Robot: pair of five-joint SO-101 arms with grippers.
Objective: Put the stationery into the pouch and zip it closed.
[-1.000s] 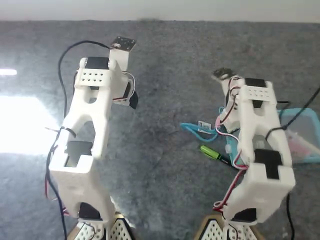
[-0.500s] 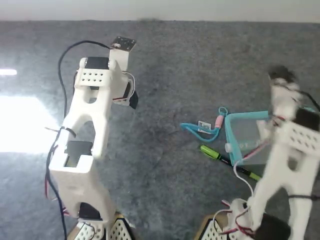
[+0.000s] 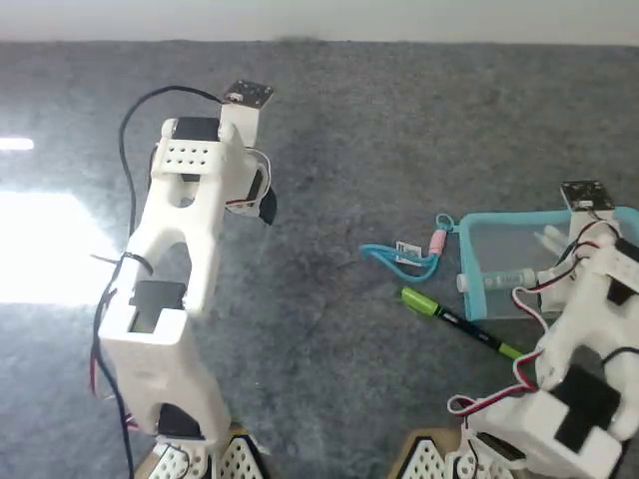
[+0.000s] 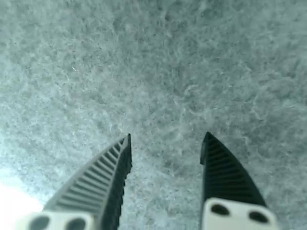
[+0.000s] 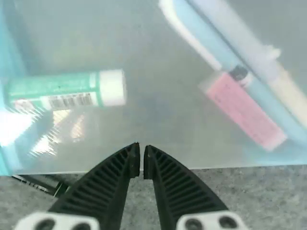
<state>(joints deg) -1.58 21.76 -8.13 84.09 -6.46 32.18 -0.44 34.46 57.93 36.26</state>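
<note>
high: green pen (image 3: pixel 461 322) lies on the desk (image 3: pixel 329 150) just outside the pouch (image 3: pixel 509 219), with its long axis diagonal. The right arm (image 3: pixel 584 329) is far nearer to it.
left wrist: left claw (image 4: pixel 165 143) is wide and empty over bare desk.
right wrist: right claw (image 5: pixel 141 152) is nearly closed and pinches the pouch edge. The pen's end (image 5: pixel 33 184) is just beside it. A glue stick (image 5: pixel 62 91) is already inside the pouch.

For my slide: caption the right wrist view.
Shut right gripper at the clear pouch edge, a green tube inside.

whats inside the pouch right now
Through the clear pouch: a green-and-white tube, a pink block and pale pen-like sticks. The right arm covers part of the pouch in the high view.
</note>
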